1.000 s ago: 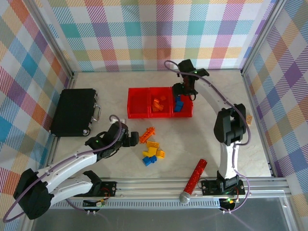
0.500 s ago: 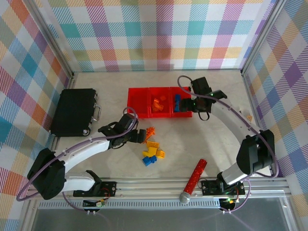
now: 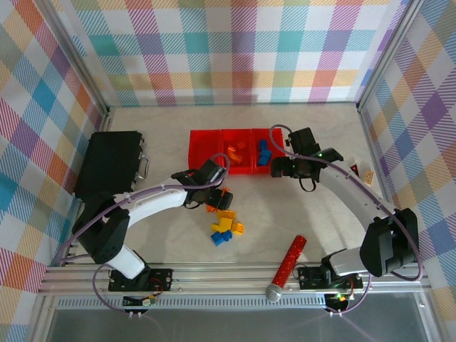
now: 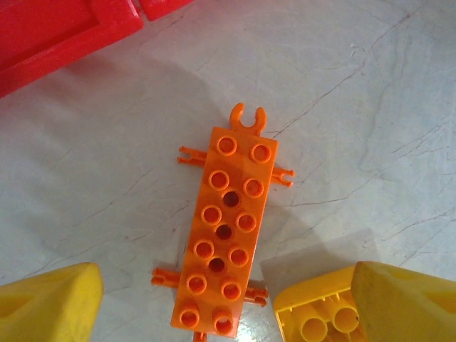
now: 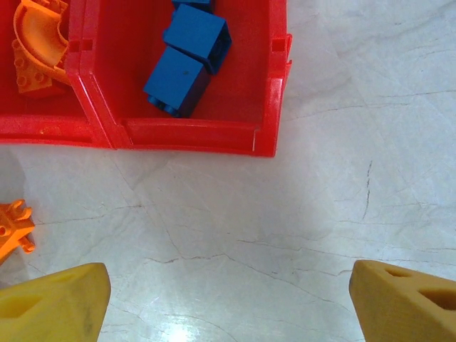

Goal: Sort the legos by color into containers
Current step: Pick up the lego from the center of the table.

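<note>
A second ago the left arm lay back beside the black case (image 3: 107, 164). Now it reaches across the bench (image 5: 320, 214), and the left end effector (image 4: 224, 303) hangs over a long orange brick (image 4: 226, 242), its yellow fingers (image 4: 50, 303) spread wide to either side and clear of the plastic. The right arm, which stood over the rightmost bin then, has drawn back toward the near side. The right end effector (image 5: 228, 303) is splayed open above bare bench just in front of the containers (image 5: 192, 135), with nothing between its fingers. The orange brick is a narrow studded plate lying flat, two rows of round studs, three holes down the middle, small clips along its sides and a forked clip at the far end. A yellow brick (image 4: 313, 320) sits just beside it, hollow underside up. The bench is pale, marble-like stone with thin dark veins. The containers are glossy red plastic, square and joined; the right one holds boxy blue bricks (image 5: 187, 57), the middle one curved and studded orange pieces (image 5: 35, 43). More yellow and blue bricks (image 3: 226, 228) lie clustered on the bench near the left end effector.
</note>
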Tool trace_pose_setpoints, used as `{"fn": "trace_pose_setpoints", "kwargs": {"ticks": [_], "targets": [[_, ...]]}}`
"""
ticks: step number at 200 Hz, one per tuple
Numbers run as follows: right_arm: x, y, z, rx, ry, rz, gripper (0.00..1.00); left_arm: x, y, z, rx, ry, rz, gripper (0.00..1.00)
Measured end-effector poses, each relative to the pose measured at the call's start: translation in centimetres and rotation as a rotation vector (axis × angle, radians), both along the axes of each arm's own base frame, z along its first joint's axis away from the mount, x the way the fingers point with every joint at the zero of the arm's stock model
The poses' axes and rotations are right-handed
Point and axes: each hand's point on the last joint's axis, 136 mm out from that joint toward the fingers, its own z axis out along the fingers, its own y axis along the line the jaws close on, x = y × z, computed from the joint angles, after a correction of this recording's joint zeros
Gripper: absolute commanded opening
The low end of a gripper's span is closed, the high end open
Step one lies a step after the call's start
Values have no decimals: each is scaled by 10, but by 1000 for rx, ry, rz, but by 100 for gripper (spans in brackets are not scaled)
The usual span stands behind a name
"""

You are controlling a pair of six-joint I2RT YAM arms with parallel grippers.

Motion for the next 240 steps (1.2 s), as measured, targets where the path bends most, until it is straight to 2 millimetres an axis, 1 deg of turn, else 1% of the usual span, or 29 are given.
{"fn": "trace_pose_setpoints", "kwargs": {"ticks": [30, 43, 64, 78, 101, 124, 142, 161, 188, 229, 240], "targets": [[0, -1, -1, -3, 0, -2, 88, 7, -5, -15, 56, 25, -32, 78], [-1, -1, -2, -5, 3, -2, 88, 10, -7, -21, 76, 36, -49, 77], [-1, -1, -3, -6, 5, -2, 88, 9, -6, -31, 110, 60, -70, 75], [-1, -1, -3, -6, 5, -2, 88, 8, -6, -36, 126, 73, -80, 71], [-1, -2, -3, -9, 5, -4, 89, 11, -7, -45, 151, 92, -93, 66], [-2, -2, -4, -10, 7, -4, 89, 14, -4, -53, 160, 113, -81, 62], [-2, -3, -5, -12, 9, -5, 89, 17, -5, -51, 153, 111, -78, 56], [-3, -4, -6, -17, 10, -7, 89, 21, -2, -51, 153, 111, -65, 43], [-4, -7, -8, -23, 12, -13, 89, 24, 3, -52, 157, 110, -39, 32], [-5, -10, -4, -28, -4, -21, 89, 26, 3, -51, 151, 104, -21, 22], [-7, -11, -2, -27, -11, -23, 89, 29, 4, -47, 150, 86, -10, 20]]}}
